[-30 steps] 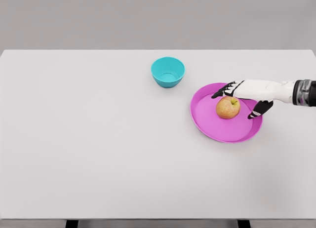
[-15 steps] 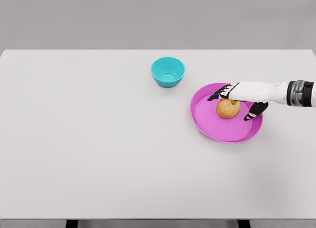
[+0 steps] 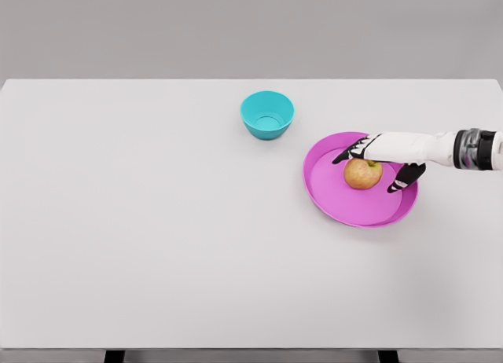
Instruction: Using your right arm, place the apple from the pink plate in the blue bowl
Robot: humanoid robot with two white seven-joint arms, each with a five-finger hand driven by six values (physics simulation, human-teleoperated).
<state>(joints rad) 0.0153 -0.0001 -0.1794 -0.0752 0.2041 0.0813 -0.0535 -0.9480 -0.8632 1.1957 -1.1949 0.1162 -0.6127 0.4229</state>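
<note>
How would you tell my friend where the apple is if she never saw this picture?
Look at the big white table and find the pink plate on its right side, just below and right of the blue bowl. The apple sits on that plate under the robot's right hand. It is the only round, yellow-red thing there.

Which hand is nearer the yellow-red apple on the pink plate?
Right. The right hand is over the yellow-red apple on the round pink plate, fingers spread around it, not visibly closed. The left hand is out of view.
</note>
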